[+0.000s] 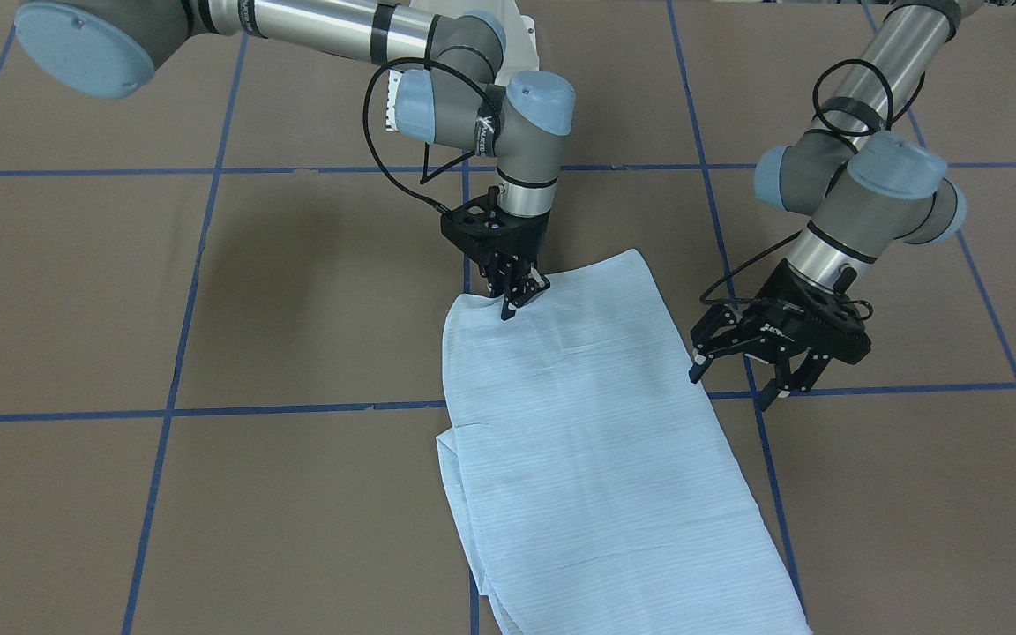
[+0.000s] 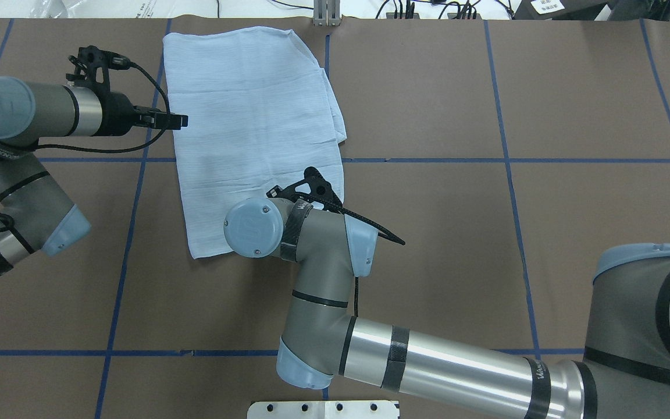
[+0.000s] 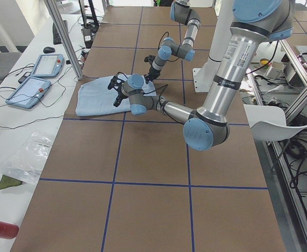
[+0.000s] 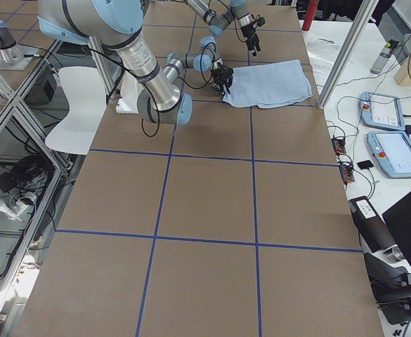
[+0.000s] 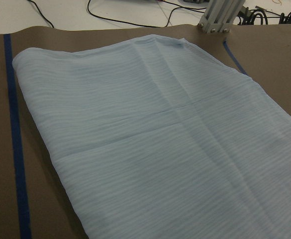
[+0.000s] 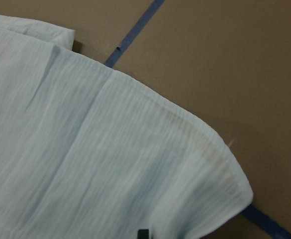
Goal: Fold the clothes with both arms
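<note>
Not much can be read here, honestly. White brand lettering is printed on the body of the left gripper [image 1: 731,388]. Only something like "ROBOT" can be made out in the front-facing view, and the rest is too small. A white logo [image 1: 483,122] with a line of small print is seen on the wrist of the right arm [image 1: 323,26]. More lettering is found on its silver tube [image 2: 538,369], but neither can be deciphered. A white printed sticker [image 3: 237,52] is stuck on the left arm [image 3: 219,92], but it's unreadable at this size.
</note>
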